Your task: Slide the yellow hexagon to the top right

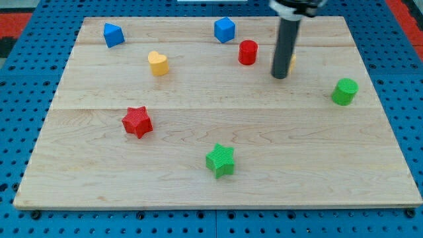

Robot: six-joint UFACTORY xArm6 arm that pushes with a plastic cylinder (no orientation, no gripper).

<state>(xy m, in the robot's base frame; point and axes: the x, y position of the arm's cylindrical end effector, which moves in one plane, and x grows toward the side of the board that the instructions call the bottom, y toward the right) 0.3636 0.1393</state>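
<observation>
Wooden board point(218, 132) fills the view. No gripper here, just my tip point(280, 76), planted right of the red cylinder point(248, 52). The yellow hexagon point(291, 64) peeks out behind it, apparently touching; its facing can't be told.

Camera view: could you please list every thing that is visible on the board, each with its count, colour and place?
Board: one, light wood, fills most of the view, on a blue perforated surface.
Blue blocks: two; blue block at the top left, blue block at the top centre.
Yellow heart: one, upper left of centre.
Red cylinder: one, upper centre, left of the rod.
Yellow hexagon: one, mostly hidden behind the rod; shape not clear.
Green cylinder: one, right side.
Red star: one, left of centre.
Green star: one, bottom centre.
My tip: one dark rod, against the yellow hexagon's left side.
</observation>
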